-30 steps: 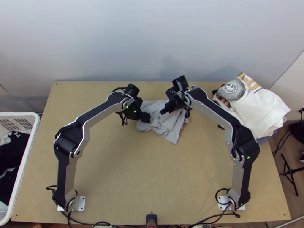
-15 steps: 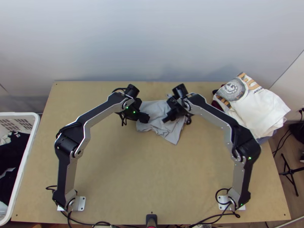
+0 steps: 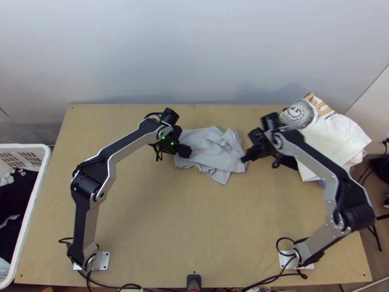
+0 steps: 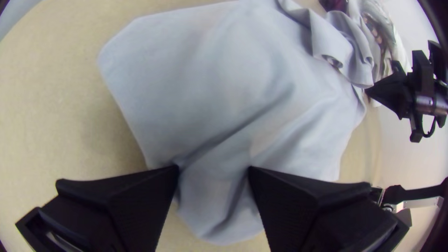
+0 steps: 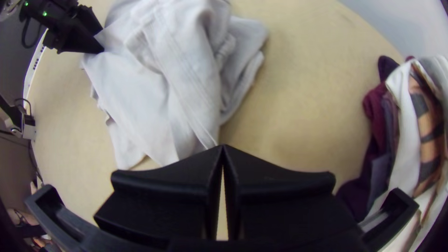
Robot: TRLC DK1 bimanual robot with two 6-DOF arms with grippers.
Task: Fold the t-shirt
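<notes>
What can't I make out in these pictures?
Whether the right pincer pinches cloth: right wrist view, its closed fingers cover the spot.
The grey shirt's underside: top view, beneath its own folds.
The white basket's left side: top view, cut off by the picture's edge.

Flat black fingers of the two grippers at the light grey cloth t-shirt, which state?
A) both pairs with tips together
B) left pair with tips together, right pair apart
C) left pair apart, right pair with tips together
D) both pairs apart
C: the left gripper has a wide gap between its fingertips, with the light grey t-shirt visible in it, while the right gripper's tips meet.
</notes>
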